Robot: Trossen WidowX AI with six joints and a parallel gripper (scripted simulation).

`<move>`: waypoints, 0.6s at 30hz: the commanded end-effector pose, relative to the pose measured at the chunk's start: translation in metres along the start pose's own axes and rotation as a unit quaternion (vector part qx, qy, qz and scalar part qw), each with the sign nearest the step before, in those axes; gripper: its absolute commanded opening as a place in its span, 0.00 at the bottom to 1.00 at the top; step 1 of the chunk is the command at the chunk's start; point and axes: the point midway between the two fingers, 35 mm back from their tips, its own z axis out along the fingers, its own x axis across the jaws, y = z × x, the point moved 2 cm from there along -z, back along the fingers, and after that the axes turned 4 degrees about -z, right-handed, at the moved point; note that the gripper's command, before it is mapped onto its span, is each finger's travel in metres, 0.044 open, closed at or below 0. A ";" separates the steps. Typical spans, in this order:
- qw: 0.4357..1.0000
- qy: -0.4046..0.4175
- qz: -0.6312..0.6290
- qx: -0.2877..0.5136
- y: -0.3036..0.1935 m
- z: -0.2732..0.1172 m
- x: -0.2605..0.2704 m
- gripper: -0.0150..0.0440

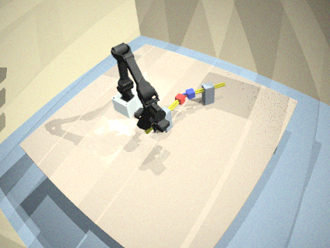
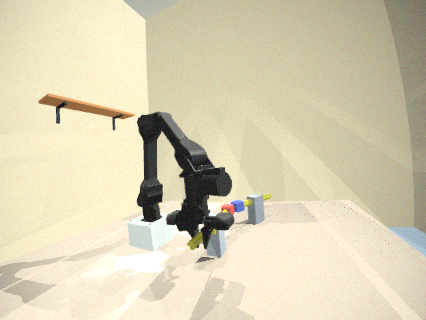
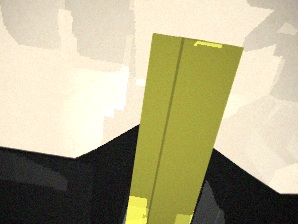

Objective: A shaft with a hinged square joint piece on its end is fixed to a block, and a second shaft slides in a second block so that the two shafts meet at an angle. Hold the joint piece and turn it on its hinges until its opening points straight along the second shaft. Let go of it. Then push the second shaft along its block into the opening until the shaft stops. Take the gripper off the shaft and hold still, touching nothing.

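The first shaft passes through the far grey block. A blue piece is at its near end, with the red square joint piece beside it. The yellow second shaft runs through the near grey block up to the red piece. How deep its tip sits cannot be told. My gripper is shut on the second shaft's outer part, close to the near block, with the shaft's end sticking out.
The arm's pale base stands behind and to the left of the gripper. A wooden shelf hangs on the left wall, far above the table.
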 end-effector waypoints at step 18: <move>1.000 0.000 0.000 0.000 0.000 0.000 0.000 0.37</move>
